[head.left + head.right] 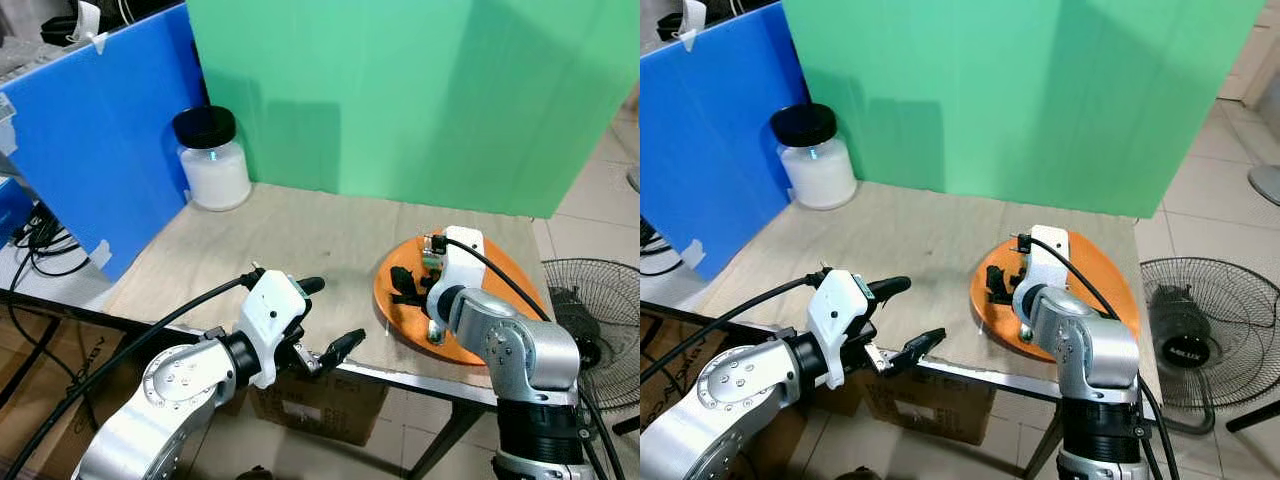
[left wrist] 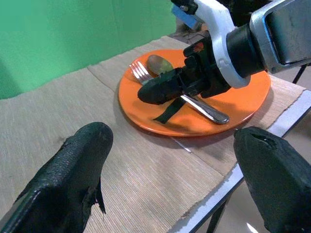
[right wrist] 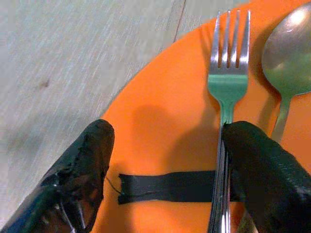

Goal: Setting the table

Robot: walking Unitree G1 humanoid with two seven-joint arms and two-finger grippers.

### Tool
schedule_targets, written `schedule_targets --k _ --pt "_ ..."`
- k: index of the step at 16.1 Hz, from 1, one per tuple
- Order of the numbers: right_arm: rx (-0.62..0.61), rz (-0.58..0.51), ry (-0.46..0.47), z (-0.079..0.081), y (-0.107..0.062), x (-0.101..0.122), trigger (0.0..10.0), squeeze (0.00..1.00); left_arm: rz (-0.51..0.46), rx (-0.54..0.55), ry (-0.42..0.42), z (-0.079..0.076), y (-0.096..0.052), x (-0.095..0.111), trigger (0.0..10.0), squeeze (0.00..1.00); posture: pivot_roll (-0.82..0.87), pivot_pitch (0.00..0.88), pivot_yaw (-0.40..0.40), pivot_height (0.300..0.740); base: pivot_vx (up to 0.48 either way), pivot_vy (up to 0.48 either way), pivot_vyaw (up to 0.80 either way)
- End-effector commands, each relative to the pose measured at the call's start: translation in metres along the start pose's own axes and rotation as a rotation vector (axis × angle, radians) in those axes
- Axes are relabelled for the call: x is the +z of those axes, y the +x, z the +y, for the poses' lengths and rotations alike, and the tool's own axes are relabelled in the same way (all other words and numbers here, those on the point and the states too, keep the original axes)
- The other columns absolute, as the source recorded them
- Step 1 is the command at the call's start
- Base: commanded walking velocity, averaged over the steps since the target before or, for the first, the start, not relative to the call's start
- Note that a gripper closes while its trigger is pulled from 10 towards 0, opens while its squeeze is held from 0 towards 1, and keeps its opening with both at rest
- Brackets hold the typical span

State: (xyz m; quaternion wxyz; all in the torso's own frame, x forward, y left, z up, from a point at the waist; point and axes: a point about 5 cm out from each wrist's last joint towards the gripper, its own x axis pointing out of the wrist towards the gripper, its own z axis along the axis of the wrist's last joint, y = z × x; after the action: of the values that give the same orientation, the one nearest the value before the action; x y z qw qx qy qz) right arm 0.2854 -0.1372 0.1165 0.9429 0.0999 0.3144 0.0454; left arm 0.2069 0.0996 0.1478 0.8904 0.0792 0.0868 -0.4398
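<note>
Lying lengthwise between right tool (image 3: 165, 170) fingers — fork (image 3: 224, 97), tines outward.

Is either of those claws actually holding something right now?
No. The right gripper is open over the plate, one finger touching the fork handle without clamping it. The left gripper is open and empty.

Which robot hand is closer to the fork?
Right. The right end effector is over the orange plate, one finger touching the fork. The left end effector hovers at the table's near edge.
</note>
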Motion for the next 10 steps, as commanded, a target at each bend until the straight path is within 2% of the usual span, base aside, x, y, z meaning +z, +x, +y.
schedule_targets --k 1,2,3,5,6,7,8,10 --pt "0.018 -0.019 0.005 0.002 -0.0038 0.0045 6.0 0.0 -0.007 -0.009 0.02 -0.0007 -0.001 0.0032 10.0 0.0 0.1 0.0 0.027 0.74 0.0 0.0 0.0" --pt "0.015 -0.024 0.004 0.0016 -0.0045 0.0055 6.0 0.0 -0.007 -0.008 0.02 -0.0007 -0.001 0.0032 10.0 0.0 0.1 0.0 0.027 0.74 0.0 0.0 0.0" --pt "0.005 -0.036 -0.032 0.0 -0.0069 0.008 10.0 0.0 -0.008 -0.008 0.021 -0.0009 -0.0012 0.0032 10.0 0.0 0.1 0.0 0.028 0.74 0.0 0.0 0.0" --pt "-0.007 -0.044 -0.091 -0.0006 -0.0094 0.0094 10.0 0.0 -0.007 -0.009 0.021 -0.0011 -0.0015 0.003 10.0 0.0 0.1 0.0 0.029 0.74 0.0 0.0 0.0" --pt "-0.02 -0.048 -0.094 -0.0017 -0.0099 0.0092 10.0 0.52 -0.007 -0.011 0.022 -0.001 -0.0015 0.003 10.0 0.0 0.1 0.0 0.031 0.74 0.0 0.0 0.0" --pt "-0.052 -0.051 -0.09 -0.0043 -0.0104 0.0077 10.0 0.92 -0.006 -0.013 0.024 -0.001 -0.0016 0.0029 10.0 0.0 0.1 0.0 0.031 0.74 0.0 0.0 0.0" --pt "-0.063 -0.062 -0.09 -0.0051 -0.0106 0.0082 10.0 0.95 -0.006 -0.014 0.024 -0.001 -0.0017 0.0028 10.0 0.0 0.1 0.0 0.033 0.74 0.0 0.0 0.0" --pt "-0.056 -0.052 -0.11 -0.0039 -0.0106 0.0069 10.0 0.83 -0.004 -0.018 0.025 -0.0012 -0.0017 0.0026 10.0 0.0 0.1 0.0 0.035 0.74 0.0 0.0 0.0"
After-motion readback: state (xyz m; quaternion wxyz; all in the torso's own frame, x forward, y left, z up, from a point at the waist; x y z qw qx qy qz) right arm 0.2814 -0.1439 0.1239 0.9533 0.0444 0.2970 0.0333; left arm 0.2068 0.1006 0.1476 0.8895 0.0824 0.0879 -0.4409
